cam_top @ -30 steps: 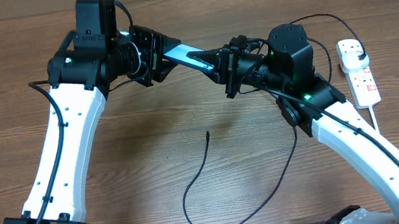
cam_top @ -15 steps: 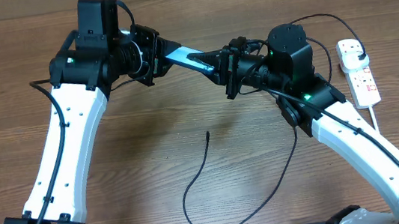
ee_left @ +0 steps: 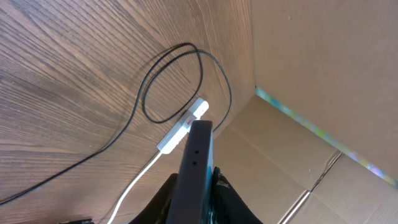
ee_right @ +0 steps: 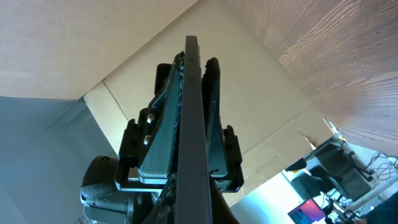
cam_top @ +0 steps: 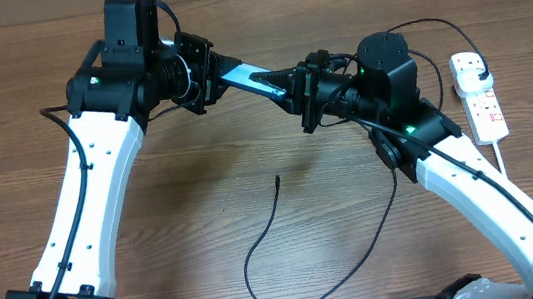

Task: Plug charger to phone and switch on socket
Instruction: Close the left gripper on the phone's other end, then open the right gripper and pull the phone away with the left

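Note:
The phone (cam_top: 250,75), its cyan screen lit, hangs above the table between both arms. My left gripper (cam_top: 206,76) is closing on its left end and my right gripper (cam_top: 302,93) is shut on its right end. In the left wrist view the phone's dark edge (ee_left: 196,162) stands between the fingers (ee_left: 198,190). In the right wrist view the phone's edge (ee_right: 191,112) runs up from the fingers (ee_right: 193,202). The charger cable (cam_top: 257,241) lies looped on the table with its tip (cam_top: 278,177) free. The socket (cam_top: 482,100) lies at the right, and also shows in the left wrist view (ee_left: 182,126).
The socket's white lead (cam_top: 501,158) runs toward the front past the right arm, and shows in the left wrist view (ee_left: 134,186). A black cable loop (ee_left: 171,87) lies beyond the socket. Cardboard walls (ee_left: 311,74) stand around the wooden table.
The left gripper has closed further. The phone stays held by the right gripper, and the cable has not moved.

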Robot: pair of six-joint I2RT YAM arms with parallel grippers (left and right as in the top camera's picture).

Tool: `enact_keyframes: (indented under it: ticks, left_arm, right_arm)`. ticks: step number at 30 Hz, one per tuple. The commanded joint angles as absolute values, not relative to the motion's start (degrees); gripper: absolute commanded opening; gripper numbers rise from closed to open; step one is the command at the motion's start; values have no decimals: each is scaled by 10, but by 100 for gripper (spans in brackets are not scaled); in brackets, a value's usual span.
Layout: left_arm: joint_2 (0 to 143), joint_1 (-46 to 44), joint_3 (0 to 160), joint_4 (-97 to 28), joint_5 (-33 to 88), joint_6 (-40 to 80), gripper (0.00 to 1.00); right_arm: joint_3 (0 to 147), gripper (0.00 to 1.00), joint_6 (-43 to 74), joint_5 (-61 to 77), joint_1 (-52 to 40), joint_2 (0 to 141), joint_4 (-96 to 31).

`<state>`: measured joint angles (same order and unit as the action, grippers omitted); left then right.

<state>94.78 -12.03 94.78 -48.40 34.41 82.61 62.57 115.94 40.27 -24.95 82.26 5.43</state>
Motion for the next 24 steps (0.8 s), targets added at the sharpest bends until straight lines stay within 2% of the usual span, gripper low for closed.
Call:
enact_keyframes:
  ticks: [1,11,14,19,24]
  left_arm:
    - [948,-128,950,-490,341,825,16]
    - [948,-128,950,-491,341,823,4]
    - [948,-128,950,-491,341,823,4]
    - [948,-128,950,-492,341,823,4]
    - [948,-128,950,-493,341,823,4]
  right_arm:
    - [640,4,1225,406,-251,821,72]
    - [640,4,1226,406,-251,821,72]
    - [640,6,1226,406,-251,821,72]
    - [640,16,1226,406,-251,821,72]
    - [640,33,1226,406,-251,821,72]
